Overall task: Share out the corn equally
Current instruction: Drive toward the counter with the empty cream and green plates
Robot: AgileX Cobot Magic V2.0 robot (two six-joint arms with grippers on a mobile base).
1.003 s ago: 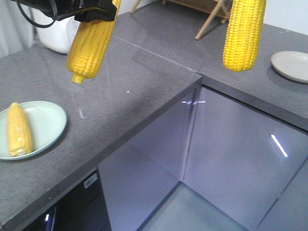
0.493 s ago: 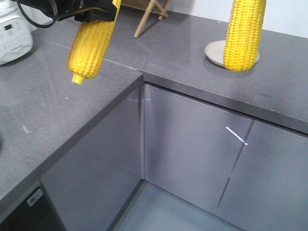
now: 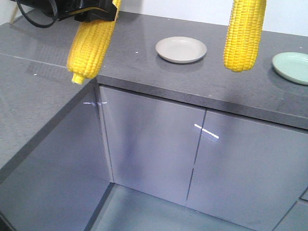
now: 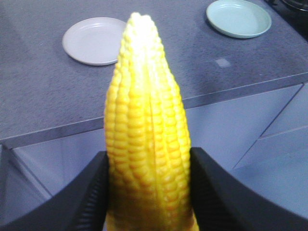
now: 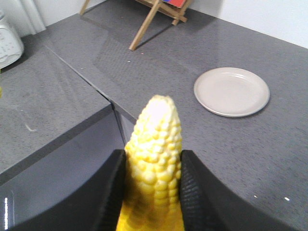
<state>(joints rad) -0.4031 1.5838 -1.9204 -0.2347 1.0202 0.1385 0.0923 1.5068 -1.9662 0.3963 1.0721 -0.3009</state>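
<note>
The counter (image 3: 144, 67) has slid left across our front view and the green plate has come in; the plate with a cob is gone from sight. Left gripper (image 4: 149, 192) is clamped on the left cob (image 3: 91, 45) and right gripper (image 5: 151, 192) on the right cob (image 3: 244, 33), both hanging above the counter. White plate (image 3: 181, 49) and green plate (image 3: 292, 66) hold nothing. We'd give one cob each: come low over a plate's middle, tip the cob flat, then release so it can't roll.

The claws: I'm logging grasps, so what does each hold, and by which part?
Left claw clamps a corn cob by its thick end, tapered tip free. Right claw clamps a second cob near its tapered tip.
</note>
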